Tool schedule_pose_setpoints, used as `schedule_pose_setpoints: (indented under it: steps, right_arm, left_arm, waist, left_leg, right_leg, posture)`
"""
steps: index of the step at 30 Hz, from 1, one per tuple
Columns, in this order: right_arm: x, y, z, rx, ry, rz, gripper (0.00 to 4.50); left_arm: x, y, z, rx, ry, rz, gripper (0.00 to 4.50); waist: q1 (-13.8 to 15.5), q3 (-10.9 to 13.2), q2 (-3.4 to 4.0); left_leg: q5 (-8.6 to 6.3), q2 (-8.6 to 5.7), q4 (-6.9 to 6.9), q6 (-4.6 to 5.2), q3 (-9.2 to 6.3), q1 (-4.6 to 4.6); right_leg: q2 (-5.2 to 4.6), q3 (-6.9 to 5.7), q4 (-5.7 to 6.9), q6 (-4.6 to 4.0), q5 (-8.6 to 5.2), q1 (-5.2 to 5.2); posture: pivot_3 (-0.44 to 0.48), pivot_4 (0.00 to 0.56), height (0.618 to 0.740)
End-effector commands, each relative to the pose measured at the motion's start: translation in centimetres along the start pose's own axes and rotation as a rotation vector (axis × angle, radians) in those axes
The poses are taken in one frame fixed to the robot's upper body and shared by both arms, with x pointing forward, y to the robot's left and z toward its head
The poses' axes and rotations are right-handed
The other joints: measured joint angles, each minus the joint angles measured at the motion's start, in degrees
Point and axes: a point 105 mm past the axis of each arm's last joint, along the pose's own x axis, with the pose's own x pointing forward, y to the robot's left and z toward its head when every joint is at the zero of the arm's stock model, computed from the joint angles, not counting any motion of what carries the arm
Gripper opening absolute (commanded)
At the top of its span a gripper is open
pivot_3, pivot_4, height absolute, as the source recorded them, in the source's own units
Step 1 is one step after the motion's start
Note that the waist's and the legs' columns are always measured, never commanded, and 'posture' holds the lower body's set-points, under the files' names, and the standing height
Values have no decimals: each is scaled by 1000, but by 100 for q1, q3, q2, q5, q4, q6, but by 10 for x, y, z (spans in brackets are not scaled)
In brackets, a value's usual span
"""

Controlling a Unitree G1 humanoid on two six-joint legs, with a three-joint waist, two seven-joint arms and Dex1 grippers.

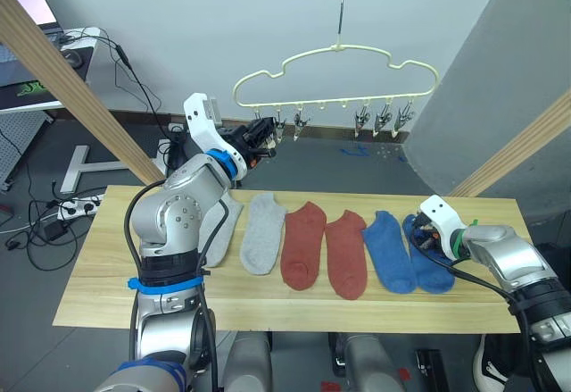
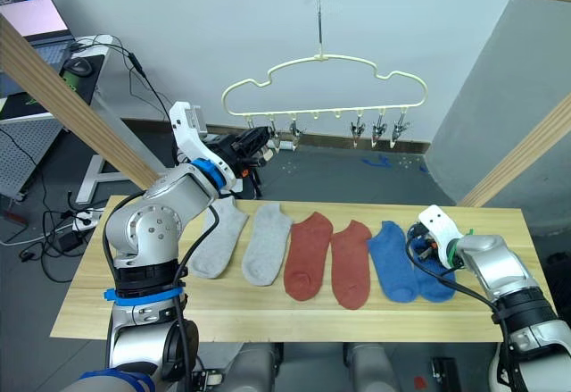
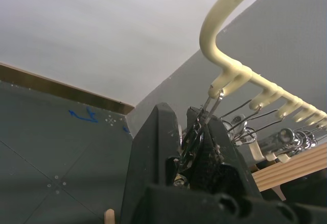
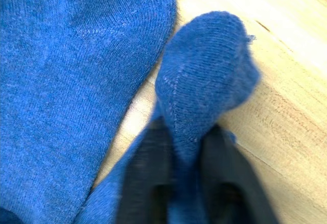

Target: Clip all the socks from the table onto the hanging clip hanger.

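Socks, six short knitted ones, lie on our light wooden counter (image 1: pixel 268 307); the right gripper (image 4: pixel 186 147) has pinched the outer blue sock (image 4: pixel 204 86), soft and limp, while the left gripper (image 3: pixel 191 147) clamps a metal clip (image 3: pixel 204 117).

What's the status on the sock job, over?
Left end effector shut on a clip of the hanger. Right end effector shut on a blue sock at the table. All six socks unclipped.
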Motion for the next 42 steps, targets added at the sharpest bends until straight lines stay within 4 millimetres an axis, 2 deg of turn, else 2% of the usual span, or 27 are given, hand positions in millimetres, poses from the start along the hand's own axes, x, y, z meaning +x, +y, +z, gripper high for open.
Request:
schedule_pose_setpoints:
  steps: [1, 6, 8, 11, 13, 16, 19, 25, 32, 38, 42]
  right_arm:
    - [3, -1, -19, 25, 67, -9, 46]
    - [3, 2, -14, 24, 53, 6, 46]
    - [-4, 4, -3, 0, 14, 10, 46]
    - [-28, 13, 34, -47, -101, 17, 46]
    - [-46, 27, 62, -73, -184, 38, 46]
    - [-65, 59, 103, -110, -329, 116, 46]
    - [-73, 89, 130, -121, -431, 195, 46]
    - [-68, 135, 169, -163, -528, 314, 46]
    - [-60, 168, 206, -195, -611, 410, 46]
    - [-53, 186, 223, -234, -643, 465, 46]
    - [-48, 190, 229, -253, -651, 476, 46]
  left_arm:
    - [-3, -7, 8, 30, -26, -16, 236]
    - [-4, -6, 5, 17, -11, -16, 236]
    - [-4, -4, 4, 4, 3, -15, 236]
    - [-5, 1, 6, -49, 24, -8, 236]
    - [-6, 4, 6, -85, 46, 0, 236]
    - [-7, 11, 7, -153, 66, 5, 236]
    - [-10, 16, 7, -221, 81, 4, 236]
    - [-11, 23, 11, -368, 107, -5, 236]
    - [-11, 24, 11, -460, 147, -2, 236]
    - [-10, 24, 15, -459, 149, 7, 236]
    - [-10, 23, 16, -451, 146, 7, 236]
  waist:
    - [6, 0, 0]
    - [6, 0, 0]
    - [7, 0, 0]
    - [8, 1, 3]
    - [-20, 2, 5]
    - [-47, 0, 7]
    - [-50, 0, 7]
    - [-69, -3, 7]
    - [-92, -10, 4]
    - [-83, -17, -2]
    - [-79, -20, -3]
  left_leg:
    - [0, 0, 0, 0, 0, 0]
    - [0, 0, -1, 0, 0, 0]
    - [0, 0, -1, 0, 0, 0]
    - [0, 0, -4, 0, -1, -1]
    - [2, 2, -5, -5, 0, -3]
    - [13, 2, -7, -24, -2, -3]
    - [17, 4, -9, -29, -8, -3]
    - [24, 0, -9, -43, -8, -5]
    - [28, 5, -10, -49, -13, -4]
    - [29, 6, -12, -51, -13, -4]
    - [30, 8, -13, -53, -15, -4]
  right_leg:
    - [0, 0, 0, 0, 0, 0]
    - [0, 0, -1, 0, 0, 0]
    - [0, 0, -1, 0, 0, 0]
    - [0, -1, 0, 0, 0, -6]
    - [1, 2, 4, 0, 0, -13]
    - [3, 3, 5, 0, 0, -15]
    - [5, -4, 5, 0, 0, -14]
    - [0, -5, 4, -1, 1, -15]
    - [3, -12, 11, -2, 1, -17]
    - [1, -16, 13, -4, 3, -17]
    - [1, -20, 16, -7, 5, -18]
  posture:
    - [129, 317, 740]
    - [126, 315, 740]
    - [130, 309, 740]
    - [129, 299, 740]
    - [121, 291, 740]
    - [100, 278, 740]
    - [88, 273, 740]
    - [79, 252, 740]
    - [86, 237, 740]
    - [108, 227, 740]
    - [127, 218, 740]
